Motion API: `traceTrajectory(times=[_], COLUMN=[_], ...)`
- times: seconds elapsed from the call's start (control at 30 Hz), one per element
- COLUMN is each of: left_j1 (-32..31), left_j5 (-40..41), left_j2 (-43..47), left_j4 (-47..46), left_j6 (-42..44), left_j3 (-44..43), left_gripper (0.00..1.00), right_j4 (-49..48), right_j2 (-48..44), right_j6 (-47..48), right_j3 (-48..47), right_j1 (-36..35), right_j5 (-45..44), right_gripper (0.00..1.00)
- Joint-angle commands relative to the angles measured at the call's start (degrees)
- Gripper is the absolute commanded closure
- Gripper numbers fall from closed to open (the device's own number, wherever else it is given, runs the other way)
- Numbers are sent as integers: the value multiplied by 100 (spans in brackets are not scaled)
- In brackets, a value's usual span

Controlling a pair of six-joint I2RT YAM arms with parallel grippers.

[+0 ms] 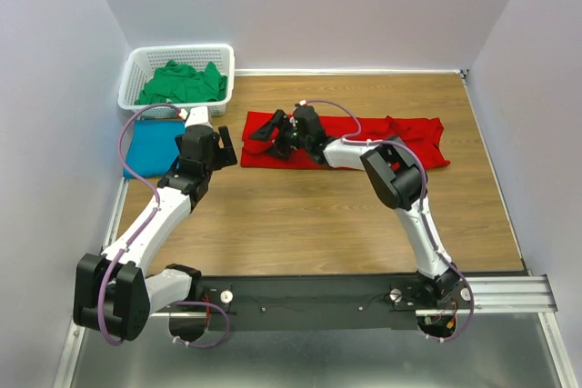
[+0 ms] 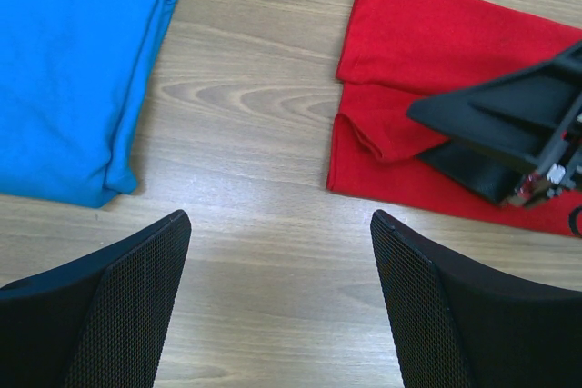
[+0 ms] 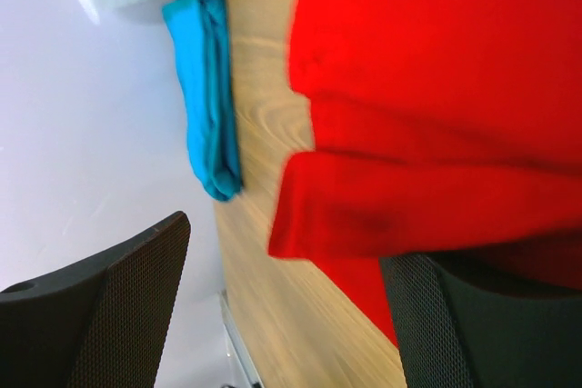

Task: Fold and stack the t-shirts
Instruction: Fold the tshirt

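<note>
Left pincer (image 2: 280,224) hangs with its fingers apart over bare table (image 1: 309,224), between the blue shirt (image 2: 73,70) and the red shirt (image 1: 400,143). Right pincer (image 1: 265,130), fingers also apart and gripping nothing, sits low over the red shirt's left end. The blue shirt looks folded and lies at the table's left edge. The red shirt lies in a long strip mid-table, seemingly half folded. Green shirt (image 1: 182,84) is crumpled in a white basket (image 1: 136,63); no stack yet. The table is wood-grain, the walls (image 1: 318,6) pale and plain.
</note>
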State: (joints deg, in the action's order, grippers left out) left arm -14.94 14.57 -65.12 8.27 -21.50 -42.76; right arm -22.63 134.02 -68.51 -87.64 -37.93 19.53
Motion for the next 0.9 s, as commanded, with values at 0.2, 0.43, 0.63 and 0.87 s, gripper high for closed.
traceTrajectory(times=[0.2,0.43,0.63,0.87], left_j1=[44,35,9,-299], left_j5=[-33,-357,-1287,-1940], left_j2=[35,-219,-808,-2416], left_j4=[-62,-115,-72,280], left_j6=[-39,-4,-127,5], left_j3=[-39,-65,-557,-1690], left_gripper=[12,12,13,14], right_j4=[496,787,831,1077], right_j2=[415,-216,-1929,-4092], right_j6=[312,706,1287,1578], right_j3=[-1466,-915,1237,3813], right_j1=[172,742,2005,4511], right_j5=[-441,-204,296,736], right_gripper=[12,12,17,18])
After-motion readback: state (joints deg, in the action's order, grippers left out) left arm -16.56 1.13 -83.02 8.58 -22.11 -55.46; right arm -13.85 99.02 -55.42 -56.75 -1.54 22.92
